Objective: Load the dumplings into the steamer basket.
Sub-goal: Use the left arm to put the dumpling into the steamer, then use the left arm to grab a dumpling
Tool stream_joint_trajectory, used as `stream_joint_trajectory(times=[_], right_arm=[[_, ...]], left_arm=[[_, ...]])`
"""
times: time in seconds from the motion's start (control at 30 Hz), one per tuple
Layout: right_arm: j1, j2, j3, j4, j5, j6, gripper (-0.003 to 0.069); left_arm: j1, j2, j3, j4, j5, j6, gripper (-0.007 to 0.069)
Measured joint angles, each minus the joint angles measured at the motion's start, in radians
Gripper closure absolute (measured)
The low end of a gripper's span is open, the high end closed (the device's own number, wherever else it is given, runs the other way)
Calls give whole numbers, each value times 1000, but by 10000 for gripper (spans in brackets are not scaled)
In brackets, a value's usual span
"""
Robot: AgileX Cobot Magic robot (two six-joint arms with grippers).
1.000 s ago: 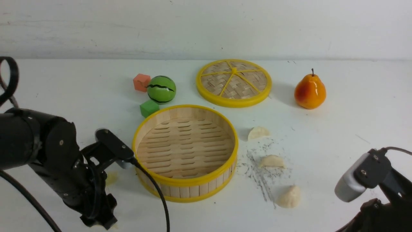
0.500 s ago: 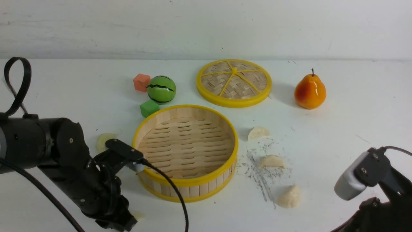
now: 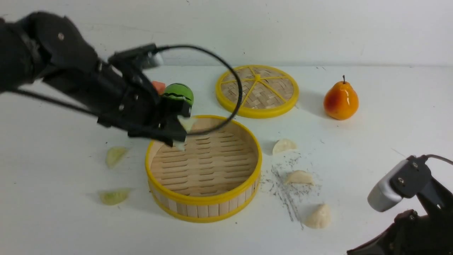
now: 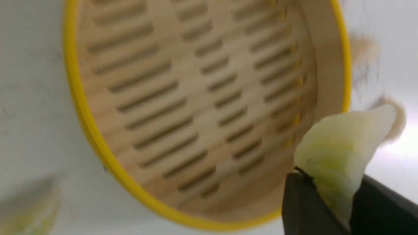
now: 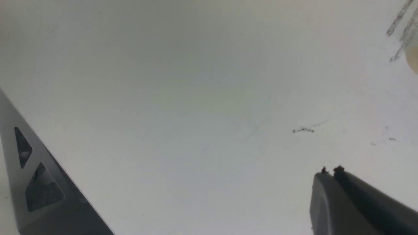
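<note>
Step in hand: carrying a dumpling to the basket. The left gripper (image 3: 179,131) hangs over the rear left rim of the round bamboo steamer basket (image 3: 207,209), jaws pinching a pale green translucent crescent dumpling (image 4: 339,153). The basket holds nothing yet. Two green dumplings (image 3: 115,156) lie left of it and three cream dumplings (image 3: 299,177) right. The right gripper (image 5: 330,172) sits low, jaws pressed together. Next, in my judgement: shift inward over the slats, then release.

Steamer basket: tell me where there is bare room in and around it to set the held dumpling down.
The steamer basket floor is wholly bare; the left gripper holds a pale green dumpling above its far-left rim. The table strip nearest the robot is bare too. Crowded: white dumplings on the basket's right, green dumplings on its left.
</note>
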Motion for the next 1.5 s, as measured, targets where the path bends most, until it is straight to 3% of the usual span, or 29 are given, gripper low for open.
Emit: stream_joint_trajectory(times=[0.2,0.37,0.5,0.8,0.93,1.13,1.5], right_arm=[[0,0,0,0,-4,0,647],[0,0,0,1,-10,0,647],[0,0,0,1,-11,0,645],[0,0,0,1,-13,0,645],[0,0,0,5,-12,0,643],[0,0,0,7,-11,0,637],[0,-1,0,7,-12,0,627]], left_arm=[[0,288,-289,221,139,-269,474],[-8,447,-412,258,218,-334,474],[-31,489,-452,272,214,-355,469],[-49,513,-461,284,214,-359,256],[-49,479,-481,343,244,-359,246],[-28,357,-508,570,312,-340,250],[156,461,-430,512,337,-242,250]])
